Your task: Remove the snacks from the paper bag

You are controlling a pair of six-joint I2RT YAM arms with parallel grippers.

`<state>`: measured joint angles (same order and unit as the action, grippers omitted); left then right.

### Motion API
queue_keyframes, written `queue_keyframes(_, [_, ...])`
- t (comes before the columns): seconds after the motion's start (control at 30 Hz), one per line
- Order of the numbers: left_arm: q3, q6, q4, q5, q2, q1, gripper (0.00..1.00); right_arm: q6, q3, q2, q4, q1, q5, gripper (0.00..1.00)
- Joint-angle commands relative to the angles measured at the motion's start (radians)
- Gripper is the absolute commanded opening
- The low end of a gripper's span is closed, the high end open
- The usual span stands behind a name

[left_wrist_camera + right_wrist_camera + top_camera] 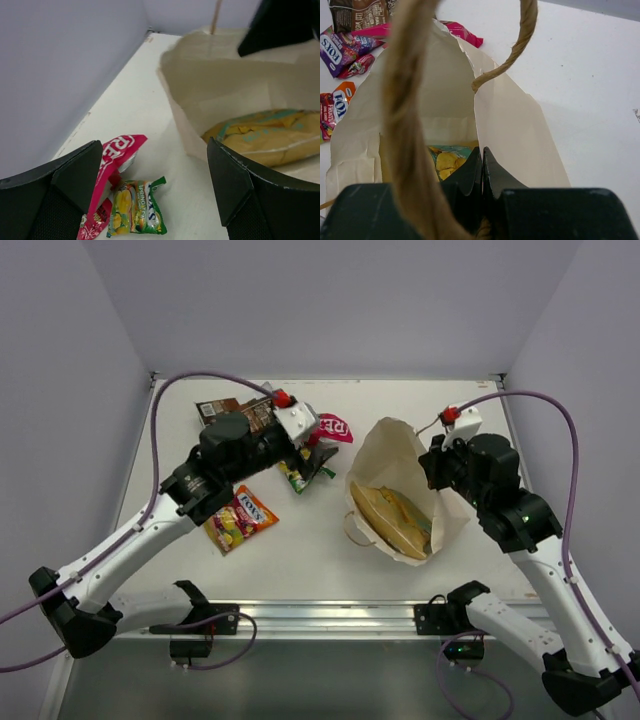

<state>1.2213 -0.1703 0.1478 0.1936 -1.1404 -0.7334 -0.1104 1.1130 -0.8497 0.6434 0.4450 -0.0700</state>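
**A:** From above, where do things stand?

**B:** The paper bag [385,445] sits toward the worktop's right edge with its mouth gaping, and the tan pouch [390,520] is inside. The right gripper [436,455] is clamped on the bag's right rim. The left gripper [315,458] hangs spread over a green-yellow packet [293,477] near the worktop's middle.

**A:** What's the risk?

**B:** The paper is thin and creased. If the pinch slips or tears it, the mouth could fold over the pouch.

**A:** And the left wrist view?

**B:** Its fingers [70,195] are wide apart with nothing between them. Below them the packet is glossy, crinkly foil, beside a pink packet [117,152]. The pouch is broad and flat and lies across the bag's width. I'd guess pulling it would drag the light bag along.

**A:** The right wrist?

**B:** Its fingers [470,180] are closed, apparently on the paper edge. The rough twisted cord handle [407,125] loops across the opening and could snag an incoming finger.
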Motion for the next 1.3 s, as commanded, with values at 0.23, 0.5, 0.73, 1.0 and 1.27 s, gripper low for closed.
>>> queue_keyframes(0.23, [0.105, -0.402, 0.185, 0.012, -0.195, -0.385, 0.95, 0.046, 0.019, 0.004, 0.015, 0.04, -0.022, 0.01])
queue_keyframes(0.5, [0.242, -0.494, 0.326, 0.033, -0.364, -0.477, 0.94, 0.052, -0.016, 0.011, 0.004, 0.061, -0.04, 0.01])
queue_keyframes(0.73, [0.323, -0.532, 0.438, 0.044, -0.488, -0.485, 0.89, 0.06, -0.031, 0.017, -0.01, 0.073, -0.048, 0.01])
queue_keyframes(1.0, [0.37, -0.555, 0.473, 0.027, -0.516, -0.485, 0.87, 0.061, -0.038, 0.008, -0.014, 0.087, -0.057, 0.01])
queue_keyframes(1.27, [0.363, -0.583, 0.484, 0.05, -0.59, -0.483, 0.75, 0.063, -0.042, 0.001, -0.011, 0.09, -0.08, 0.01])
